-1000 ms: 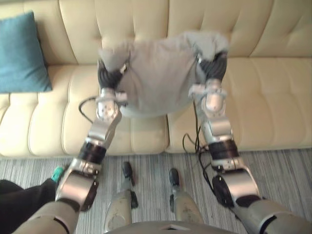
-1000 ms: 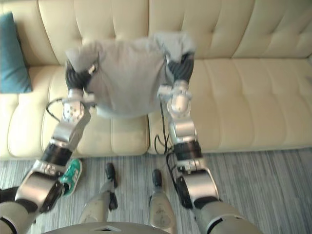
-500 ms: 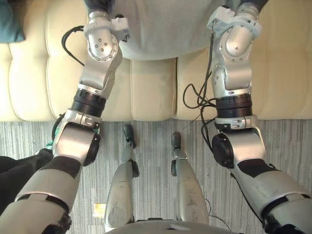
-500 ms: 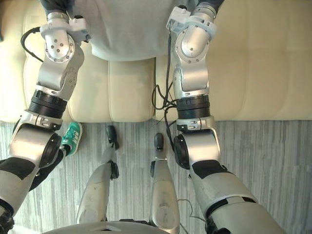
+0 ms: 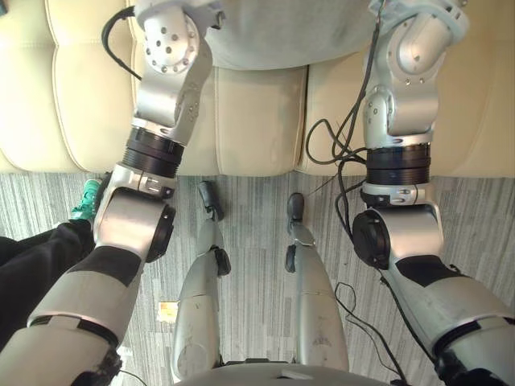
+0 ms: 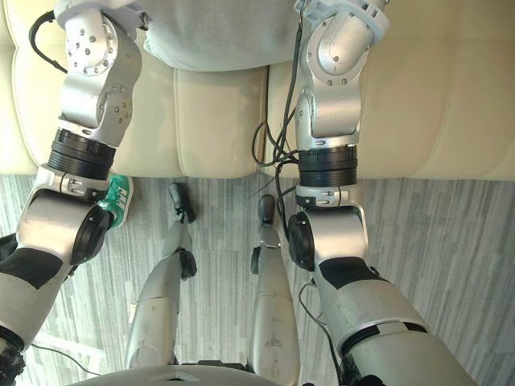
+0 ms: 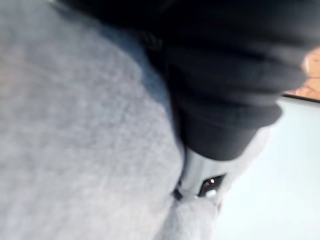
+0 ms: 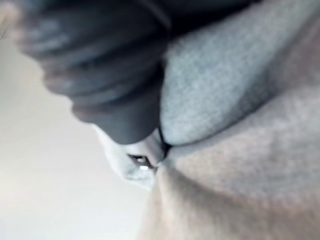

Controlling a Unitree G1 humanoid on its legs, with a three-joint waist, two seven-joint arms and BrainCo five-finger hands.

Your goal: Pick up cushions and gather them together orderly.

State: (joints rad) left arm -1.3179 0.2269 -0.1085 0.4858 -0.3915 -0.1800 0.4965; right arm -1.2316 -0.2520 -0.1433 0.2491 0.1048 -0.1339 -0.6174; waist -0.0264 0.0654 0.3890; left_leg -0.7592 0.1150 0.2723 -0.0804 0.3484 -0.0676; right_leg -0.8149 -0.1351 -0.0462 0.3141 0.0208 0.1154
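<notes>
A grey cushion (image 5: 282,40) hangs over the cream sofa (image 5: 249,121), its lower edge showing between my two raised forearms. In the left wrist view my left hand (image 7: 225,75) lies against the cushion (image 7: 75,125), one black finger (image 7: 197,172) sunk into a fold of the cloth. In the right wrist view my right hand (image 8: 115,85) grips the other side of the cushion (image 8: 240,150), with creases running to the finger (image 8: 137,162) that pinches it.
The sofa's front edge meets a grey striped carpet (image 6: 442,225). A person's teal shoe (image 6: 119,197) and dark trouser leg (image 5: 32,265) are on the floor at my left, close to my left arm.
The head views have tilted down, so both hands and most of the cushion have left the top edge. The cushion stays held between my arms, which reach farther forward over the sofa.
</notes>
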